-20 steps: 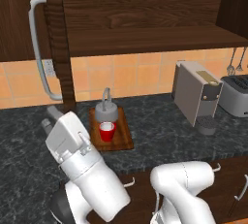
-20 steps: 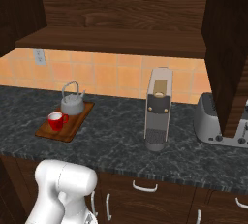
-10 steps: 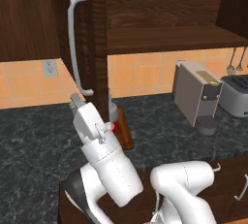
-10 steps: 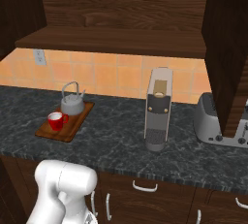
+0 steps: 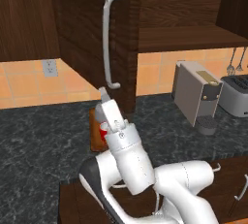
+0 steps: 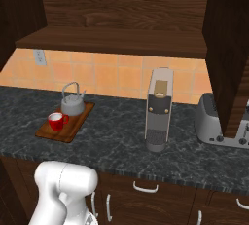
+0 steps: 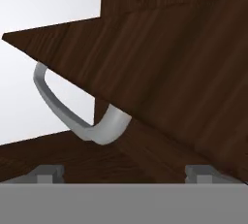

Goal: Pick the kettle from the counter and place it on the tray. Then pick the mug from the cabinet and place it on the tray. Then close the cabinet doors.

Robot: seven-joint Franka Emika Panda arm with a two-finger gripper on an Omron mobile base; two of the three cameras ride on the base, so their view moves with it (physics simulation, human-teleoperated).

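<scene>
Left of the coffee machine (image 6: 158, 109), the mug (image 6: 56, 121) and kettle (image 6: 72, 101) sit on the tray (image 6: 73, 126), mug just in front-left of the kettle. Gripper (image 7: 127, 173) is spread wide, empty, right up against the cabinet door (image 7: 174, 68) near its handle (image 7: 72, 114).

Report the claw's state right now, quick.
Claw: open, holding nothing, up close to the left cabinet door by its handle.

Grey coffee machine (image 6: 158, 108) upright mid-counter near the back wall; silver toaster (image 6: 216, 121) slightly apart toward the right end. Hanging utensils (image 5: 235, 61) above it. White wall outlet (image 6: 39, 56) on orange tiled backsplash (image 6: 116, 75).
</scene>
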